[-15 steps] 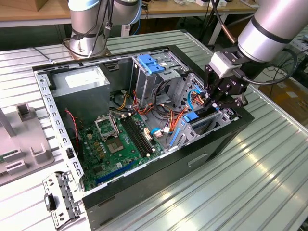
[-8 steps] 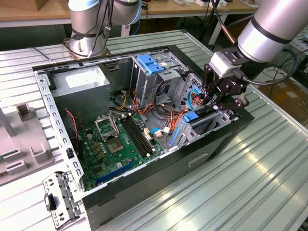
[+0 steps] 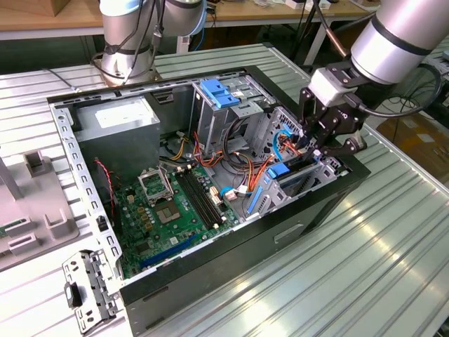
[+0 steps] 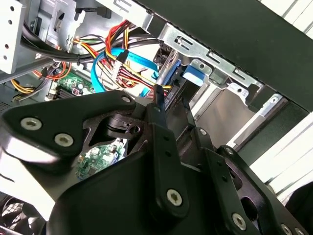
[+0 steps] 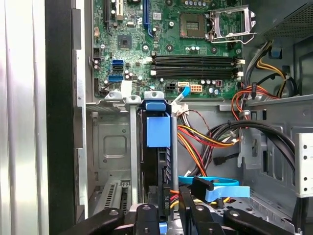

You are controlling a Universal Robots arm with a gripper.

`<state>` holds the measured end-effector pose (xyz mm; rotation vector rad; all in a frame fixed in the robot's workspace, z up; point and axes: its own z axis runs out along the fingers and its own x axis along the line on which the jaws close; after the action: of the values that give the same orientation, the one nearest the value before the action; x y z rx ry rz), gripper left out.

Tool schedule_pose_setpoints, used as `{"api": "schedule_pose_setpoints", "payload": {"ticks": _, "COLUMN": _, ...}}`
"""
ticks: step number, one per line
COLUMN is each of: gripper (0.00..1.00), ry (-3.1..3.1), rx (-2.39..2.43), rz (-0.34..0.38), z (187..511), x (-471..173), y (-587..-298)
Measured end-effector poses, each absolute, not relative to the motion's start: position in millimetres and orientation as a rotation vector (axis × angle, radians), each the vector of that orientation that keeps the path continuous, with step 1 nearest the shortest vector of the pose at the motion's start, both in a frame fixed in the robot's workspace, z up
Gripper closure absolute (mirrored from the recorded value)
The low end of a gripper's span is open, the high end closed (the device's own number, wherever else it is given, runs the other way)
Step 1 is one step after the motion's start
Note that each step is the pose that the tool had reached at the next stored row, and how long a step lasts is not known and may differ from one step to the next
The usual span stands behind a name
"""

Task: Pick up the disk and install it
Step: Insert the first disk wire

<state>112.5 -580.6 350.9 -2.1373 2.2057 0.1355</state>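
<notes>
Black gripper (image 3: pixel 324 144): over the case's drive bay at the exterior view's right; fingers part open.
Disk (image 5: pixel 157 132): on edge in the bay, blue rail showing.
Writing: none legible.

Ribbed metal worktop (image 3: pixel 393 232) under bright overhead light; wooden desk (image 3: pixel 42 21) along the far side; brown cardboard box beyond the worktop's edge.

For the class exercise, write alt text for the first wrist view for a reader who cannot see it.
The robot's hand sits at the end of the disk, which stands on edge in a metal bay of an open computer case. Beyond lie a green motherboard and bundles of coloured cables.
</notes>
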Motion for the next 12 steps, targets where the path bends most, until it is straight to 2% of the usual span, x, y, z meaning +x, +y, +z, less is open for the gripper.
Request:
{"api": "schedule_pose_setpoints", "payload": {"ticks": 5, "gripper": 0.71, "ry": 2.205, "rx": -2.137, "rz": 0.136, "z": 353.6, "x": 112.5, "y": -580.1}}
{"api": "schedule_pose_setpoints", "payload": {"ticks": 8, "gripper": 0.89, "ry": 2.206, "rx": -2.138, "rz": 0.138, "z": 352.8, "x": 113.0, "y": -580.1}}
{"api": "schedule_pose_setpoints", "payload": {"ticks": 12, "gripper": 0.89, "ry": 2.211, "rx": -2.141, "rz": 0.148, "z": 347.8, "x": 116.3, "y": -580.1}}
